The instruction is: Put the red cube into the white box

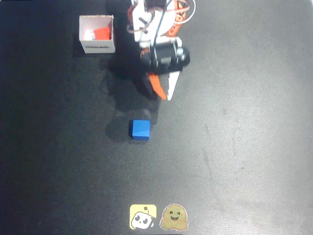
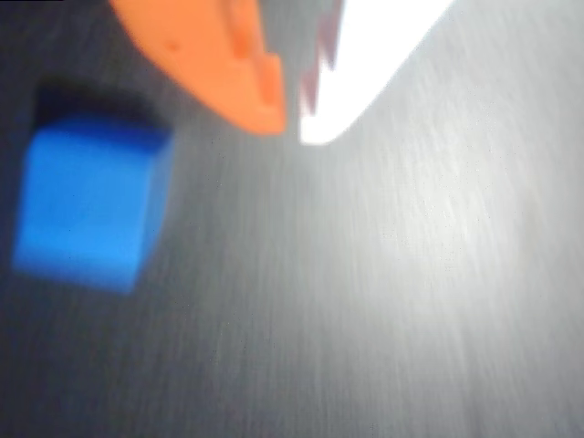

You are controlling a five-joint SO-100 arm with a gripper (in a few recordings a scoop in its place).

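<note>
- Cube [image 1: 101,33], the red one, lies inside the box [image 1: 97,47], against the box's right wall in the overhead view.
- Box sits at the upper left of the table [image 1: 244,147], with dark print on its near side.
- Gripper [image 1: 164,94] hangs over bare table, right of and below the box and well apart from it, tips pointing down the picture.
- Fingers are clenched, holding nothing: in the wrist view the orange finger [image 2: 219,64] and white finger [image 2: 365,64] nearly meet at the tips.
- Blue cube [image 1: 140,129] rests on the table just below the tips; in the wrist view it [image 2: 87,205] is blurred, left of the fingers.
- Two stickers [image 1: 157,217] lie at the table's bottom edge.
</note>
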